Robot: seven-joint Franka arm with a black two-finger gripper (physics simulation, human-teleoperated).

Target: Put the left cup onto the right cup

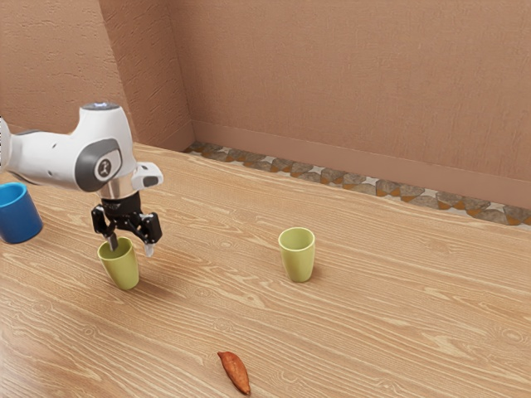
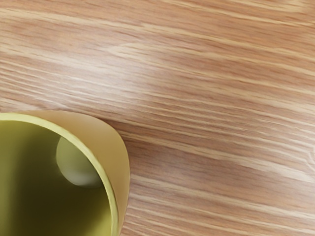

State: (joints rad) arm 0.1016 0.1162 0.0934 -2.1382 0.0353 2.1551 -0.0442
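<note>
I record the wooden surface (image 1: 398, 315). My hand (image 1: 130, 246) hangs spread open over the left cup (image 1: 122, 267), one finger at its rim, holding nothing. The right cup (image 1: 297, 254) stands upright, well apart at the left cup's 3 o'clock.

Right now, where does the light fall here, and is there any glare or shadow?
Exterior view: soft, even light; the left cup and right cup cast only faint shadows on the table. Wrist view: a pale sheen streaks the table beyond the left cup, a soft shadow lies beside its wall, and a bright patch shows inside it.
</note>
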